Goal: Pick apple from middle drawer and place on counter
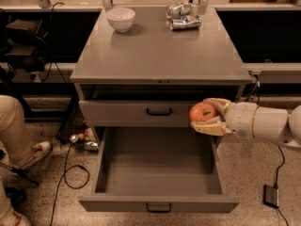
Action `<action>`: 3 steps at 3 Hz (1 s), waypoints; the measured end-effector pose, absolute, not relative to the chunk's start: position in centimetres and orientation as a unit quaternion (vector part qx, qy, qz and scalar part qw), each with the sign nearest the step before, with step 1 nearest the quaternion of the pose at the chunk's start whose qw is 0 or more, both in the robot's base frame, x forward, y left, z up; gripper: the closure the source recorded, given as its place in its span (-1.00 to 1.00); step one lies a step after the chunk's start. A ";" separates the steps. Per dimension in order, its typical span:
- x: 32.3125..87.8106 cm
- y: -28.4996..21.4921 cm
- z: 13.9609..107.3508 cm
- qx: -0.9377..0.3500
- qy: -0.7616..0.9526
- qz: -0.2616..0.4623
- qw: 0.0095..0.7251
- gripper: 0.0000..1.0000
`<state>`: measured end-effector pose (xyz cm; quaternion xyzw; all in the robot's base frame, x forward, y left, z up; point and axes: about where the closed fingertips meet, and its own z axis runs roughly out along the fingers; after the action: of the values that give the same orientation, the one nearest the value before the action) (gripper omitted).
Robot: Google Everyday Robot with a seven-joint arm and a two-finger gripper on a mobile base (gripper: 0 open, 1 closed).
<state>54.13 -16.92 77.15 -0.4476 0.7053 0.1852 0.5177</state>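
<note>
The claw [202, 115] clamps the round apple [201, 110], stem direction unclear, over the right rear of the open middle drawer [159, 204].

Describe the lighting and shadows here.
Camera view: overhead light, counter evenly lit with mild sheen; bowl casts a soft shadow; gap under the counter is dark; gripper, holding the apple over the right edge of the open drawer, is brightly lit.

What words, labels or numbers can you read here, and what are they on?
No text is readable.
Cans on the counter: printing too blurred to read.
Gripper, holding the apple below the counter's right front corner: no markings visible.
</note>
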 end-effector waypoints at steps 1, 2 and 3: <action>54.4 -17.0 77.7 -0.446 0.708 0.180 0.517 1.00; 55.5 -18.1 81.6 -0.446 0.714 0.158 0.517 1.00; 57.5 -19.2 86.7 -0.446 0.723 0.124 0.512 1.00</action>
<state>57.47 -19.24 86.68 -0.4462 0.7233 0.1235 0.5123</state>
